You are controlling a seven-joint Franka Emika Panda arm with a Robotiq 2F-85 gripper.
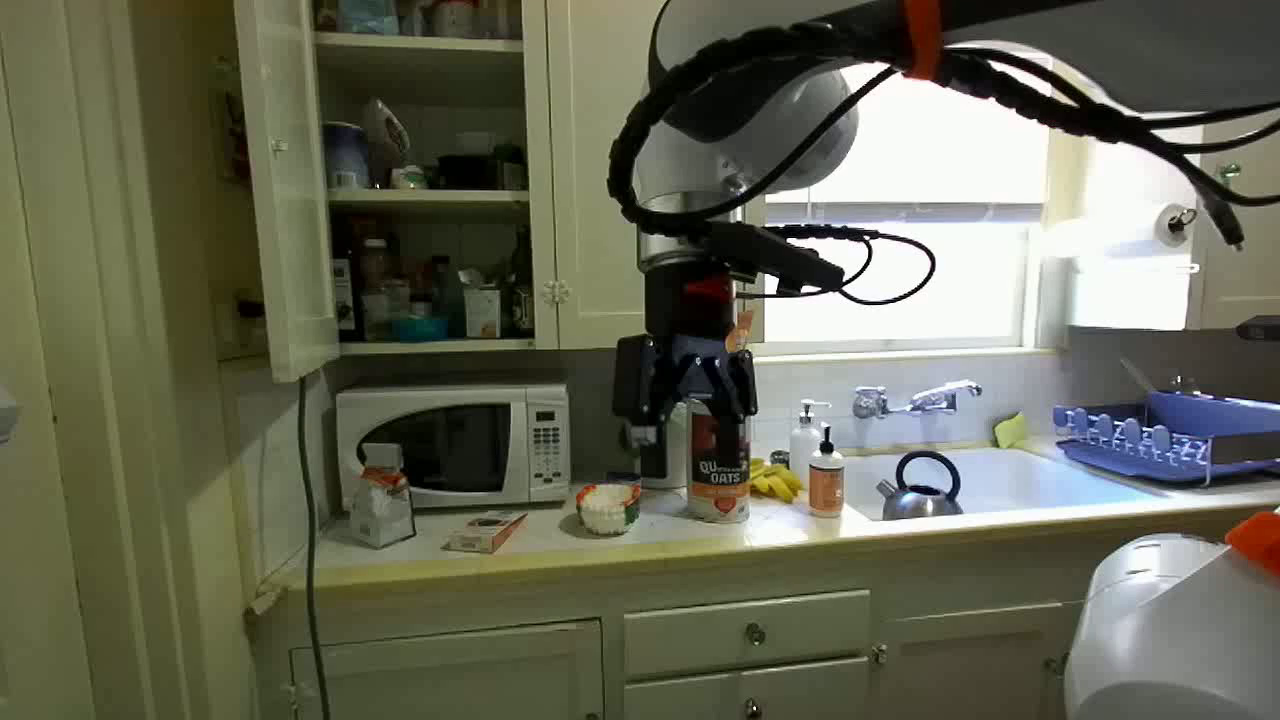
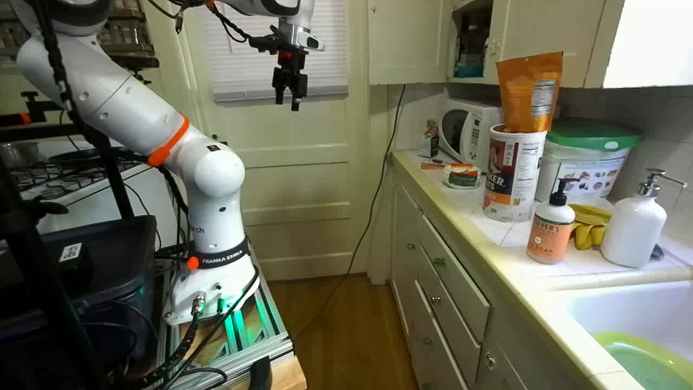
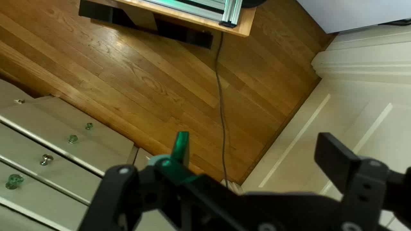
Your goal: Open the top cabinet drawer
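Jaws Hung Wide Apart in Midair

A robot arm [image 2: 124, 103] held its gripper [image 2: 288, 105] pointing down, well apart from the front edge of the table [image 1: 440, 572]. The top cabinet drawer [image 1: 690, 640], apparently closed, sat just beneath that edge, above matching drawer fronts [image 1: 680, 702]. The wrist view told best how the jaws stood: released, a broad gap between them, with wooden floor [image 3: 144, 80] and a dark cable [image 3: 221, 106] below.

In an exterior view, the gripper blocked much of an oats canister [image 1: 718, 500] near the table's front edge. In an exterior view, an orange pouch [image 2: 530, 92] rose in plain sight at the canister's top, with a green-lidded tub [image 2: 590, 162] just beside it, toward the back edge. A microwave [image 1: 450, 445] stood in both exterior views, near the table's back corner by the wall. A kettle [image 1: 912, 506] and a blue dish rack [image 1: 1220, 415], at the sink [image 1: 1040, 475], showed in an exterior view only; so did a green basin [image 2: 649, 360], inside the sink.
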